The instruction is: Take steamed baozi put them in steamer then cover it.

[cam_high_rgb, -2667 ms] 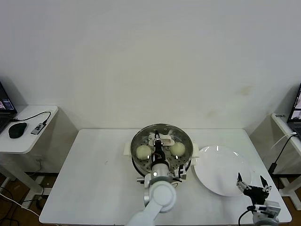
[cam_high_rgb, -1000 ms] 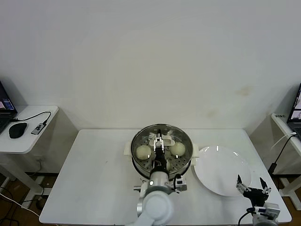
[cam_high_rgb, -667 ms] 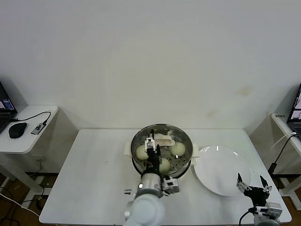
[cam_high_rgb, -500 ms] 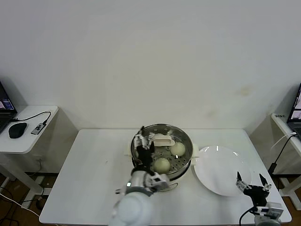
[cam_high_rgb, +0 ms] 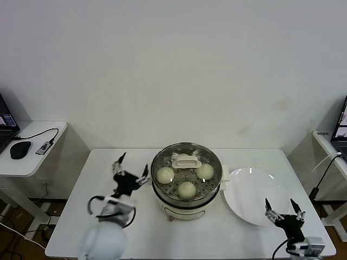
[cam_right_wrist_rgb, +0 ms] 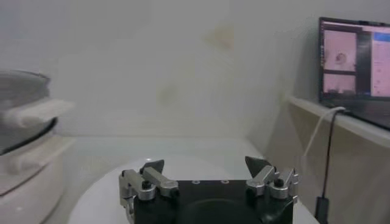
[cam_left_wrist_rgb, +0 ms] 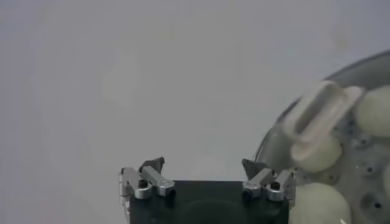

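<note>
The steamer (cam_high_rgb: 187, 208) stands mid-table, its steel basket on a cream base. On it lies the clear glass cover, its cream handle (cam_high_rgb: 186, 161) at the centre. Through the glass I see four baozi (cam_high_rgb: 165, 174) (cam_high_rgb: 204, 171) (cam_high_rgb: 187, 189). My left gripper (cam_high_rgb: 131, 170) hovers open and empty just left of the steamer. In the left wrist view that gripper (cam_left_wrist_rgb: 203, 165) faces bare wall, with the cover's handle (cam_left_wrist_rgb: 320, 115) and baozi (cam_left_wrist_rgb: 317, 204) off to one side. My right gripper (cam_high_rgb: 283, 210) (cam_right_wrist_rgb: 205, 165) is open and empty at the plate's near edge.
An empty white plate (cam_high_rgb: 252, 195) (cam_right_wrist_rgb: 183, 167) lies right of the steamer. A side table at the left carries a mouse (cam_high_rgb: 20, 150) and a cable. A second side table with a laptop (cam_high_rgb: 342, 127) stands at the right.
My left gripper has drawn back from the cover's handle and swung to the left of the steamer, leaving the cover on top. The right gripper has shifted slightly.
</note>
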`<move>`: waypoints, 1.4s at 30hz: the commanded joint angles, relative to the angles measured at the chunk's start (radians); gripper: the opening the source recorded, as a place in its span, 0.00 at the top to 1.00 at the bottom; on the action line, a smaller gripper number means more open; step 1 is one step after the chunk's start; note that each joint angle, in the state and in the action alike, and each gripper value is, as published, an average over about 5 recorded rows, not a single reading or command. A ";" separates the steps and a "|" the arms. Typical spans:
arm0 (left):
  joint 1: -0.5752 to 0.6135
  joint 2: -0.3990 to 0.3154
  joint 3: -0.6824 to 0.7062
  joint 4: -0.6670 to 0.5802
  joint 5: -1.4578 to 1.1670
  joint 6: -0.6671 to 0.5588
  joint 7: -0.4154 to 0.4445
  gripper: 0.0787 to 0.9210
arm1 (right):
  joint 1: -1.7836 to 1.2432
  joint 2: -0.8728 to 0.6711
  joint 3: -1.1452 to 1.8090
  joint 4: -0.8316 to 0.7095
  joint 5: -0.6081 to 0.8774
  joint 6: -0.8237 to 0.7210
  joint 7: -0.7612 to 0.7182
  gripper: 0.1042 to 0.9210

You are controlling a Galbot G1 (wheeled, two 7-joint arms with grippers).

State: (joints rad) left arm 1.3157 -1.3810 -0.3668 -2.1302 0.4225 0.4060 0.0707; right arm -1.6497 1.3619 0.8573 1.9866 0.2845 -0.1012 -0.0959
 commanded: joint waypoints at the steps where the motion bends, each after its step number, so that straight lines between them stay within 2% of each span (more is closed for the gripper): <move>1: 0.264 0.012 -0.266 0.109 -0.435 -0.334 -0.048 0.12 | -0.044 0.007 -0.060 -0.025 -0.001 0.084 0.005 0.12; 5: 0.307 -0.008 -0.251 0.096 -0.456 -0.321 -0.036 0.12 | -0.058 0.023 -0.063 -0.001 -0.023 0.037 0.011 0.12; 11: 0.372 -0.037 -0.212 0.073 -0.414 -0.296 -0.029 0.12 | -0.092 0.010 -0.073 0.063 0.026 -0.005 0.022 0.12; 17: 0.402 -0.039 -0.211 0.070 -0.387 -0.264 -0.029 0.12 | -0.109 -0.002 -0.071 0.071 0.043 -0.005 0.033 0.12; 42: 0.412 -0.051 -0.174 0.052 -0.376 -0.255 -0.007 0.12 | -0.081 0.004 -0.074 0.068 -0.008 -0.005 0.035 0.12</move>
State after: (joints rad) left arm 1.7128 -1.4310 -0.5430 -2.0772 0.0496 0.1502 0.0602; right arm -1.7381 1.3645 0.7831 2.0554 0.2859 -0.0976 -0.0628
